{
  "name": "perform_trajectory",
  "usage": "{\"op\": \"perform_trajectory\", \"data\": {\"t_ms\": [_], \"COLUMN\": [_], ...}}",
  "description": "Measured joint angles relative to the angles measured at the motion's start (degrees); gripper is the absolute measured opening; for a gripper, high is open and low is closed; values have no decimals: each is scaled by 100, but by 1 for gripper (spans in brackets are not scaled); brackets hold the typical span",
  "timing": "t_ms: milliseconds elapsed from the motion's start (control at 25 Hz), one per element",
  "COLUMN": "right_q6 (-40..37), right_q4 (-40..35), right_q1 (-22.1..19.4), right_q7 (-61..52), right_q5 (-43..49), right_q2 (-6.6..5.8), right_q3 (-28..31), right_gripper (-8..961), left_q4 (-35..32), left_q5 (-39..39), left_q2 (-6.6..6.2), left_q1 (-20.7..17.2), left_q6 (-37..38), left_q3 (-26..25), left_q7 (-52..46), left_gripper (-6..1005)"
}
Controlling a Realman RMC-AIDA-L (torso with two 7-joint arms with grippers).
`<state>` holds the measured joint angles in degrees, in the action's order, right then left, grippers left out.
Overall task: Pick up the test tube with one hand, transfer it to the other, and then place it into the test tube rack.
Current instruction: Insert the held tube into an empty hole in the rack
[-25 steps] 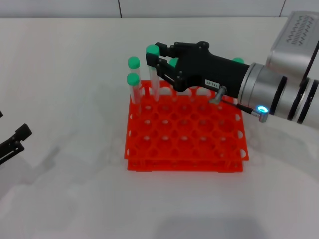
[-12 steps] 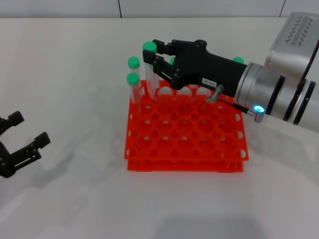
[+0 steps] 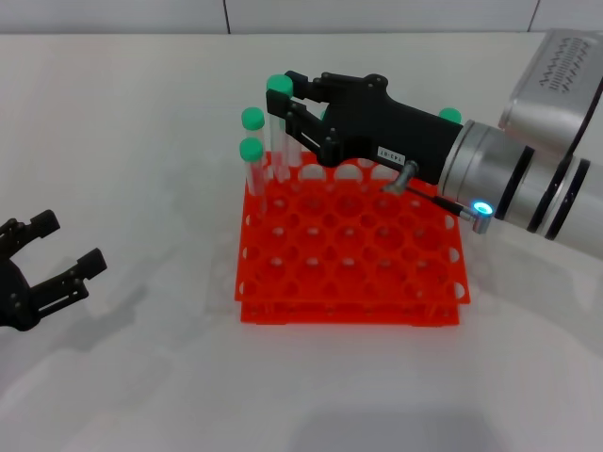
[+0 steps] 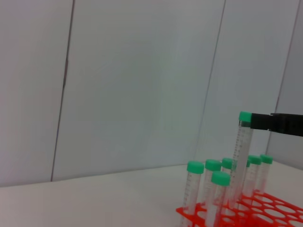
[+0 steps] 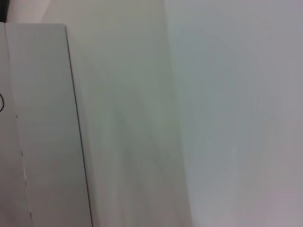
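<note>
The right gripper has carried the test tube leftward along the far row of the test tube rack — fingers still clamped just under its green cap, its tip low over a hole. The left gripper — fingers spread — has drifted in over the bench, idle; only lowering and release remain.

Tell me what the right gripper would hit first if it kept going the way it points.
Probably nothing: the right gripper, shut on the test tube, points left past the rack's two corner tubes, which seem nearer the camera; depth is unclear.

Right gripper apparently clamped; left gripper spread.
</note>
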<state>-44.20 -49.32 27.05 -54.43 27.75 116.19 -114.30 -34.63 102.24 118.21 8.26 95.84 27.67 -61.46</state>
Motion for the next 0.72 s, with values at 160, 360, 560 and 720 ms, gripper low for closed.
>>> {"op": "perform_trajectory", "data": {"t_ms": [160,360,560,720], "right_q6": [-7,-9,-9,-9], "right_q4": [187,379,458,536], "right_q1": [109,209,217,226], "right_q7": [79,160,195,254], "right_q5": [-141,-301,-322,-326], "right_q2": [-1,0,0,0], "right_q3": [-68,-156,-163,-163], "right_gripper": [307,309,311,313], "left_q4": [0,0,0,0], "left_q5": [0,0,0,-1], "left_q2": [0,0,0,0], "left_q1": [0,13,31,58], "left_q6": [-29,-37,-39,-49], "left_q3": [0,1,1,1], "left_q7": [-1,-4,-6,2], "left_gripper": [893,893,893,893]}}
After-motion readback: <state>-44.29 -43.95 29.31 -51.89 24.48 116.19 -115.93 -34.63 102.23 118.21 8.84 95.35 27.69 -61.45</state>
